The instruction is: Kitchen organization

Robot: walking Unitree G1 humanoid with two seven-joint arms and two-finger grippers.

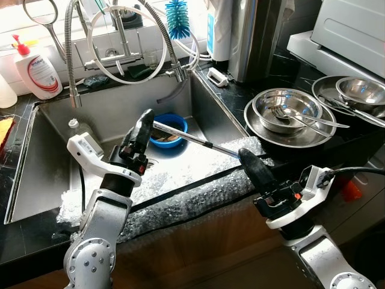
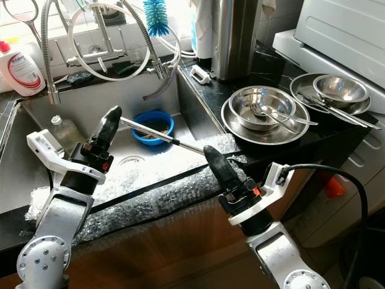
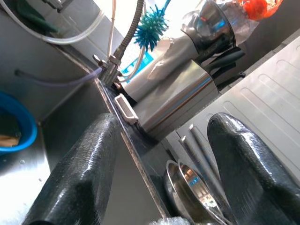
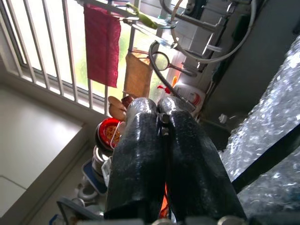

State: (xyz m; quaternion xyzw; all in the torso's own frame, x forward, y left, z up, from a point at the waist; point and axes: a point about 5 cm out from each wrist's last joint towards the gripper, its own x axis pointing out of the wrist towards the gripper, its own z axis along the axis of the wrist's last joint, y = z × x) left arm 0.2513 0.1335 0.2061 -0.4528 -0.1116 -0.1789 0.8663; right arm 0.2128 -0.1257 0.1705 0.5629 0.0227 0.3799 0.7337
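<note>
A long thin metal utensil handle (image 1: 192, 138) slants over the sink (image 1: 48, 180), and its far end reaches through the air over and past the blue bowl (image 1: 173, 135) on the sink floor. My right gripper (image 1: 248, 159) is shut on the handle's near end, above the bubble wrap (image 1: 186, 201) on the sink's front edge. In the right wrist view the two fingers (image 4: 140, 140) are pressed together. My left gripper (image 1: 143, 125) hovers over the sink just left of the handle's far end. It is open, and the left wrist view shows nothing between its fingers (image 3: 79, 173).
Stacked steel plates and bowls (image 1: 286, 111) with spoons sit on the black counter to the right, with more bowls (image 1: 358, 90) behind. A hose faucet (image 1: 123, 42), blue brush (image 1: 177, 17) and soap bottle (image 1: 37, 71) line the back. A small bottle (image 1: 75, 126) stands in the sink.
</note>
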